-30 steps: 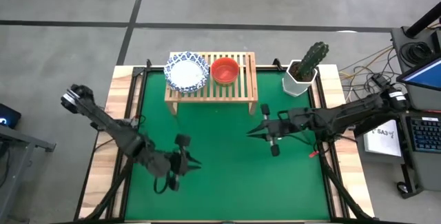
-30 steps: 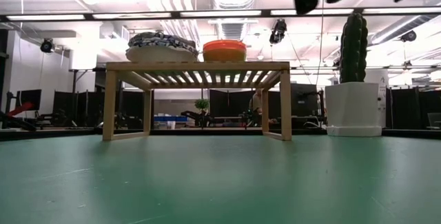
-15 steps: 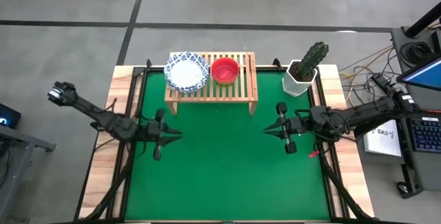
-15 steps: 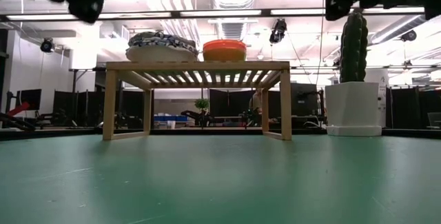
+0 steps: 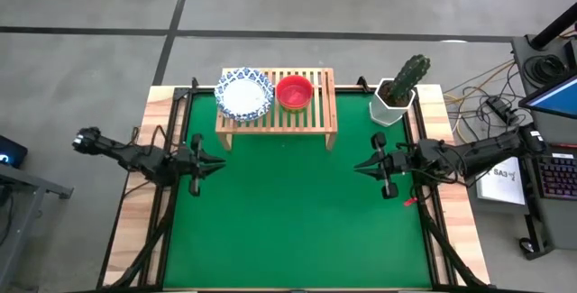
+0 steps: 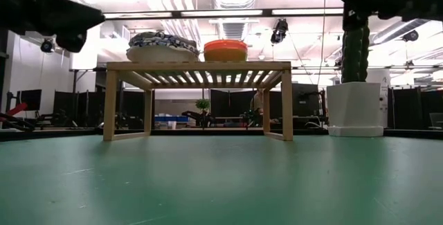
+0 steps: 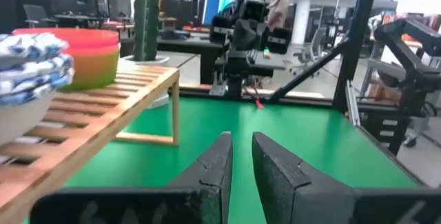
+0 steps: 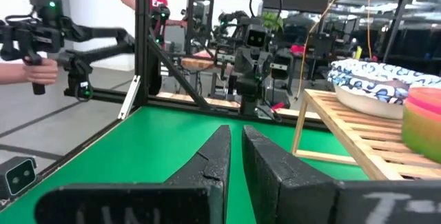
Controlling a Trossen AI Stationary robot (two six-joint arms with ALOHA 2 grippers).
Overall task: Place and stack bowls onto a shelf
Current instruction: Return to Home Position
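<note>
Left gripper [image 5: 216, 160] at left edge, right gripper [image 5: 362, 166] at right; both nearly closed, empty; patterned bowls [image 5: 244, 94] and red bowl stack [image 5: 294, 92] on far shelf [image 5: 323, 117]; patterned ones likely rigid, breakable; rim is the hold.

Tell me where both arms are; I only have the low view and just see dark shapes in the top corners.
Observer: From above, the left gripper hangs near the table's left edge, the right gripper near its right edge, both pointing inward.
Operator: Any room left on the shelf?
Observer: Yes. The patterned bowls fill its left end, the red bowl sits mid-shelf, and the right end is bare slats.
Operator: Is the red bowl alone?
Observer: No. The wrist views show it nested on other bowls, the lowest greenish.
</note>
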